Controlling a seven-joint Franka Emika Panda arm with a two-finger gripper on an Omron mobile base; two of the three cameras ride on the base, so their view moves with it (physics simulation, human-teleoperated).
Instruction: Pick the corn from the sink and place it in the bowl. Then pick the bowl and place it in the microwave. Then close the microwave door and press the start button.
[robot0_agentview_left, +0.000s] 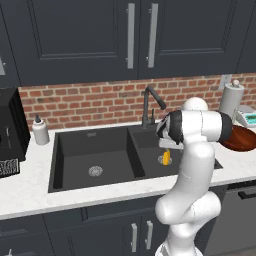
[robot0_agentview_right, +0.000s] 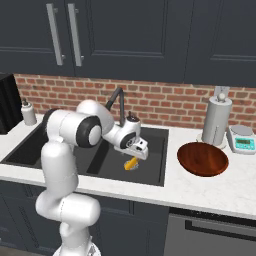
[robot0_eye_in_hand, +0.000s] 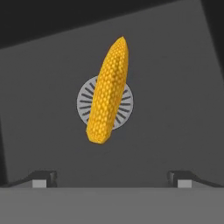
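Barely begun: gripper (robot0_eye_in_hand: 112, 178) hovering spread above corn (robot0_eye_in_hand: 108, 90) lying in sink (robot0_agentview_left: 75, 150); bowl (robot0_agentview_right: 203, 159), microwave steps all remaining.

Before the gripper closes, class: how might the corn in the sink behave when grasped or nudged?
The corn looks round and tapered, so it would probably roll if nudged. It seems stiff. It lies across the drain, so it may rock.

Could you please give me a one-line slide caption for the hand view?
Open jaws hover above the corn, which lies across the round drain on the sink floor.
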